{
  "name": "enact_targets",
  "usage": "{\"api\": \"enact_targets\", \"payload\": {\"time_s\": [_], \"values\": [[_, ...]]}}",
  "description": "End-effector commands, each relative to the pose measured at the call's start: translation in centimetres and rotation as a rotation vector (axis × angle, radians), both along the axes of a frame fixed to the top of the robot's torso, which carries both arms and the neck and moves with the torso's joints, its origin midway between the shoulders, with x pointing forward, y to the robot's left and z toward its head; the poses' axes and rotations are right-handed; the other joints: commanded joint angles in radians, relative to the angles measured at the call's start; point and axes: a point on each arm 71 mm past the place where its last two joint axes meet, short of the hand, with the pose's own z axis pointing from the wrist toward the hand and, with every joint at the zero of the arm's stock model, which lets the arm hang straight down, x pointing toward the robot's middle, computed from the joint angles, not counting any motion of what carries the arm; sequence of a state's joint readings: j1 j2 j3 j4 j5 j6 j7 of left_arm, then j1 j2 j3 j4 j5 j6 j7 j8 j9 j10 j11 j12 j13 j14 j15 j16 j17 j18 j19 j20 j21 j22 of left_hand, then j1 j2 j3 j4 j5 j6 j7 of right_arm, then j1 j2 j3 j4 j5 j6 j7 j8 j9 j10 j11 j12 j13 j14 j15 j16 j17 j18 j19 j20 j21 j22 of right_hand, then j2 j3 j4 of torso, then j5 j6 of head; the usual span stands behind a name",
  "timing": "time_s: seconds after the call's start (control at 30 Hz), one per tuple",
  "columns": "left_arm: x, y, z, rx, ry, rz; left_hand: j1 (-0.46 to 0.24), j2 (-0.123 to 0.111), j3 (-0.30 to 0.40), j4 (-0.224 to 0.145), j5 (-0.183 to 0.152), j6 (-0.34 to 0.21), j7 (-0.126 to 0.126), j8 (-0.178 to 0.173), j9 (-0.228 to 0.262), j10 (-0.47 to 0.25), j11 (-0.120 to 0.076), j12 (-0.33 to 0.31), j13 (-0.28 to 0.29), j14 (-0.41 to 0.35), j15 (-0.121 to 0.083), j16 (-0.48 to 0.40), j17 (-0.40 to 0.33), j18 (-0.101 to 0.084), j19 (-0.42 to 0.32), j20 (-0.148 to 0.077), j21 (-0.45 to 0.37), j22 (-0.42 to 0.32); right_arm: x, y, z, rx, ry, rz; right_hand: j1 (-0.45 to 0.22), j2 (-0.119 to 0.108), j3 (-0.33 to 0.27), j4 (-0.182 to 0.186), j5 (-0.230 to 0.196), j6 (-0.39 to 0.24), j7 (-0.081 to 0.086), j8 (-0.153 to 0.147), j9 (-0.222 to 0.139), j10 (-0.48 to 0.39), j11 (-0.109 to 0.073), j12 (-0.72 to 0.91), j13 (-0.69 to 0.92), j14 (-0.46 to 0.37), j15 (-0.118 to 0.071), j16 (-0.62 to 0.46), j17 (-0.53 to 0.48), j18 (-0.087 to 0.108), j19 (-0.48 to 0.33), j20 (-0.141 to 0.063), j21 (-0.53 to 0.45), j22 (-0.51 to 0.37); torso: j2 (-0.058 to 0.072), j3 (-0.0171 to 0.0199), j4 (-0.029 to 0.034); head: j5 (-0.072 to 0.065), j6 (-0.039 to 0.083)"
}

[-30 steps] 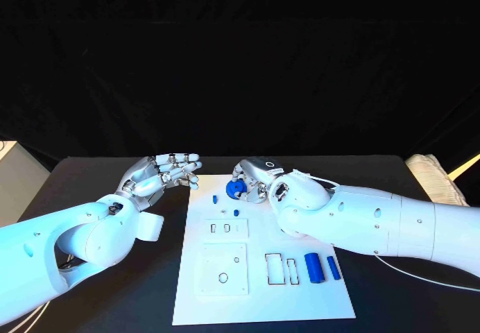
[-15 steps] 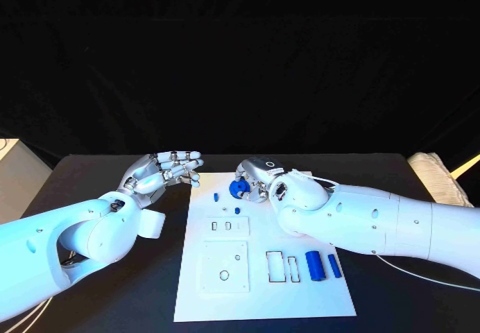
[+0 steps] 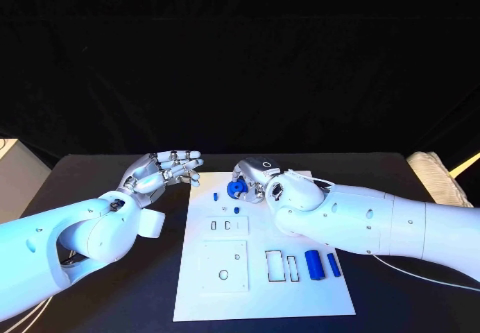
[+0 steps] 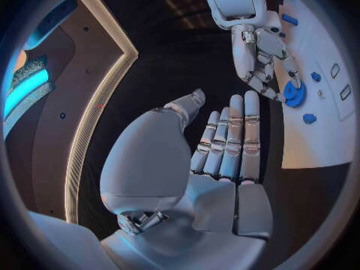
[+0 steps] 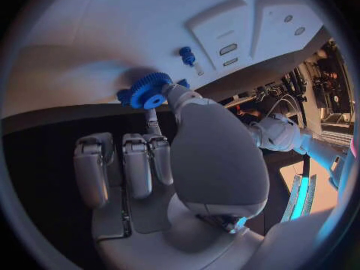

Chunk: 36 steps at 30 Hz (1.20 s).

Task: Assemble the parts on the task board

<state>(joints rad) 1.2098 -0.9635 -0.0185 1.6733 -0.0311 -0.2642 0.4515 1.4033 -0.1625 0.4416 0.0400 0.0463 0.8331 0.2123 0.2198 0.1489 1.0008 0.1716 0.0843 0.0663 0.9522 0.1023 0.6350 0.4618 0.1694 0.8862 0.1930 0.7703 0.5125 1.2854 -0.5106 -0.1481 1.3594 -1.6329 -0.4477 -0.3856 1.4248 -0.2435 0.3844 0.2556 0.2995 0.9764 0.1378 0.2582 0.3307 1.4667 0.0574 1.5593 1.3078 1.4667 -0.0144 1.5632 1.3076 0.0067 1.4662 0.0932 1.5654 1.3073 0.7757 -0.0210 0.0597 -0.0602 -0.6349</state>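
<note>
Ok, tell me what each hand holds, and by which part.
The right hand pinches the blue gear at its toothed rim, over the task board. The left hand holds nothing.

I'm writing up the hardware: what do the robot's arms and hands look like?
Both arms are smooth, rounded white shells. The left hand and right hand are silver metal with segmented fingers. A thin white cable trails by the right arm.

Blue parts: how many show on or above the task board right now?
5: a gear in the right hand, two small pegs near it, two cylinders at the board's right. Others may be hidden.
</note>
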Motion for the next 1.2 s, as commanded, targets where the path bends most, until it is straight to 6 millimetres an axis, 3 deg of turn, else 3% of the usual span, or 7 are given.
{"api": "enact_targets", "payload": {"time_s": [0.03,0.33,0.53,1.0,1.1,1.2], "values": [[-0.06,-0.27,0.16,-0.007,-0.008,-0.020,-0.008,0.000,0.004,-0.001,0.002,0.000,0.015,-0.006,-0.001,-0.005,-0.001,-0.006,0.000,-0.008,0.002,0.006,-0.001,0.011,-0.009,0.000,0.005,0.001,0.03,-0.03,-0.57,-0.031,0.016,-0.007,-0.011,-0.002,0.007,0.000,-0.007,0.003,-0.002,-0.002,-0.002,0.086,-0.003,-0.006,0.244,0.100,-0.001,0.002,0.244,-0.007,0.105,-0.004,0.005,0.264,0.000,0.0000,0.0006,-0.003,0.001],[-0.06,-0.24,0.15,-0.006,-0.007,-0.020,-0.008,0.000,0.004,-0.001,0.002,0.000,0.015,-0.006,-0.001,-0.005,-0.001,-0.006,0.000,-0.008,0.002,0.006,-0.001,0.011,-0.009,0.000,0.005,0.001,0.30,-0.09,-0.64,-0.027,0.012,-0.016,-0.038,-0.010,0.001,0.001,-0.045,-0.030,0.010,-0.023,-0.012,0.067,0.008,-0.024,0.225,0.099,0.007,0.001,0.240,-0.007,0.105,0.002,0.005,0.264,0.000,-0.0006,0.0007,-0.002,0.000],[-0.06,-0.23,0.14,-0.005,-0.005,-0.020,-0.008,0.000,0.004,-0.001,0.002,0.000,0.015,-0.006,-0.001,-0.005,-0.001,-0.006,0.000,-0.008,0.002,0.006,-0.001,0.011,-0.009,0.000,0.005,0.001,0.50,-0.30,-0.66,-0.024,0.009,-0.026,-0.051,-0.013,-0.008,0.003,-0.050,-0.053,0.018,-0.038,-0.019,0.055,0.015,-0.035,0.213,0.099,0.013,0.001,0.241,-0.007,0.105,0.008,0.005,0.264,-0.001,-0.0005,0.0002,-0.001,0.000],[-0.04,-0.19,0.13,-0.004,-0.004,-0.019,-0.009,0.000,0.005,-0.002,0.002,0.000,0.015,-0.006,-0.001,-0.005,-0.001,-0.006,0.000,-0.009,0.002,0.008,-0.002,0.011,-0.012,0.001,0.009,0.004,0.56,-0.48,-0.74,-0.014,0.023,-0.022,-0.056,-0.015,-0.013,0.005,-0.054,-0.057,0.019,-0.041,-0.020,0.053,0.017,-0.037,0.212,0.099,0.015,0.001,0.242,-0.007,0.105,0.010,0.005,0.264,0.000,0.0004,-0.0003,-0.002,0.000],[-0.04,-0.19,0.13,-0.004,-0.004,-0.019,-0.009,0.000,0.005,-0.002,0.002,0.000,0.015,-0.006,-0.001,-0.005,-0.001,-0.006,0.000,-0.009,0.002,0.008,-0.002,0.011,-0.012,0.001,0.009,0.004,0.55,-0.54,-0.83,-0.011,0.039,-0.019,-0.095,-0.008,-0.042,0.028,-0.060,-0.063,0.021,-0.048,-0.024,0.052,0.020,-0.038,0.211,0.100,0.019,0.002,0.244,-0.007,0.105,0.015,0.005,0.264,0.000,0.0002,-0.0001,-0.002,-0.001],[-0.04,-0.18,0.13,-0.004,-0.004,-0.018,-0.009,0.000,0.005,-0.002,0.002,0.000,0.015,-0.006,-0.001,-0.005,-0.001,-0.006,0.000,-0.009,0.002,0.008,-0.002,0.011,-0.012,0.001,0.009,0.004,0.57,-0.69,-0.98,-0.005,0.063,-0.018,-0.211,0.030,-0.093,0.036,-0.036,-0.063,0.020,-0.051,-0.026,0.052,0.020,-0.038,0.212,0.100,0.019,0.003,0.247,-0.007,0.105,0.017,0.005,0.264,0.000,-0.0002,0.0007,-0.003,-0.001]]}}
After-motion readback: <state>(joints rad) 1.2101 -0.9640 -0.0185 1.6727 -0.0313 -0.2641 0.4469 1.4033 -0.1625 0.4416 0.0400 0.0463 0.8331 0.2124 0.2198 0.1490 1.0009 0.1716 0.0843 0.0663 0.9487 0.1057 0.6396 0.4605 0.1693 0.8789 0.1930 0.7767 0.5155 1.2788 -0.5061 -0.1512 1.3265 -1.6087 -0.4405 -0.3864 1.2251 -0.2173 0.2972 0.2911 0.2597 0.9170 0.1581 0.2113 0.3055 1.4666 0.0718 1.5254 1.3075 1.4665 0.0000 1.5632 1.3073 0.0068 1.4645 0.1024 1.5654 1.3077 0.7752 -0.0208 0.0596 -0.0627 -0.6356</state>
